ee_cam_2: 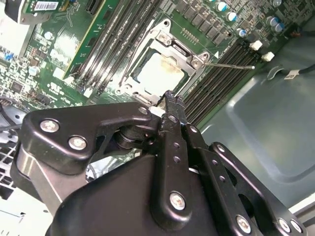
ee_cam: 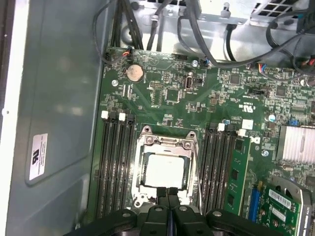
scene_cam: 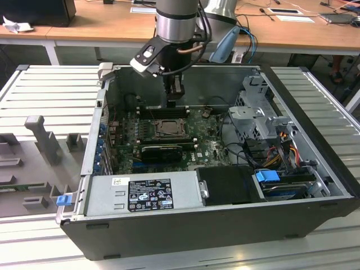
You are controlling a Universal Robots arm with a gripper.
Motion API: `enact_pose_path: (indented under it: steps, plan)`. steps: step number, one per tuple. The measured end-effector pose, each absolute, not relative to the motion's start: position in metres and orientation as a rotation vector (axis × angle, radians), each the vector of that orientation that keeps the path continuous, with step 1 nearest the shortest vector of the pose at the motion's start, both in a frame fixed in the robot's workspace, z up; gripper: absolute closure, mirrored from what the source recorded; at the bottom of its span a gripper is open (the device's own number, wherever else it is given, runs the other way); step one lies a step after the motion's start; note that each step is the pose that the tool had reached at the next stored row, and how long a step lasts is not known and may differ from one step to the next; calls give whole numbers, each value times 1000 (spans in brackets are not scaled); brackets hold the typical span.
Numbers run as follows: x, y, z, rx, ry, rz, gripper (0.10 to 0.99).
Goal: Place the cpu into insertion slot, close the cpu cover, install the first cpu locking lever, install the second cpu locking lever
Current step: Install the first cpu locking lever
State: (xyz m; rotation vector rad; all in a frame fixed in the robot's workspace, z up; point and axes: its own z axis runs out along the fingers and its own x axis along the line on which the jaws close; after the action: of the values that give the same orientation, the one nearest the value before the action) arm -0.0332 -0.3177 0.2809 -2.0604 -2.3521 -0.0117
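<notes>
The cpu [ee_cam: 165,169] lies flat in the insertion slot [scene_cam: 167,129] on the green board, its pale silver face [ee_cam_2: 160,71] showing. The cpu cover [ee_cam: 167,143], a silver frame, lies down around the chip, its edge [ee_cam_2: 170,45] over the socket rim. A thin silver lever [ee_cam_2: 231,65] sticks out sideways from one socket corner. My gripper [ee_cam: 168,192] hovers over the socket's edge with its black fingers pressed together and nothing between them. In the exterior view the gripper [scene_cam: 174,102] hangs inside the open case, just behind the socket.
Black memory slots [ee_cam: 115,162] flank the socket on both sides. A long black card [scene_cam: 162,151] lies in front of it. The grey power supply [scene_cam: 143,191] fills the case front; cables and a drive cage [scene_cam: 264,121] crowd the exterior view's right. A finned heatsink [ee_cam: 295,143] stands nearby.
</notes>
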Motion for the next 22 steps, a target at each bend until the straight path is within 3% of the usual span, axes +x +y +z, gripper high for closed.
enact_pose_path:
  steps: [22]
  plan:
    - [-33, -318, 281, -1913, -2473, -10, 980]
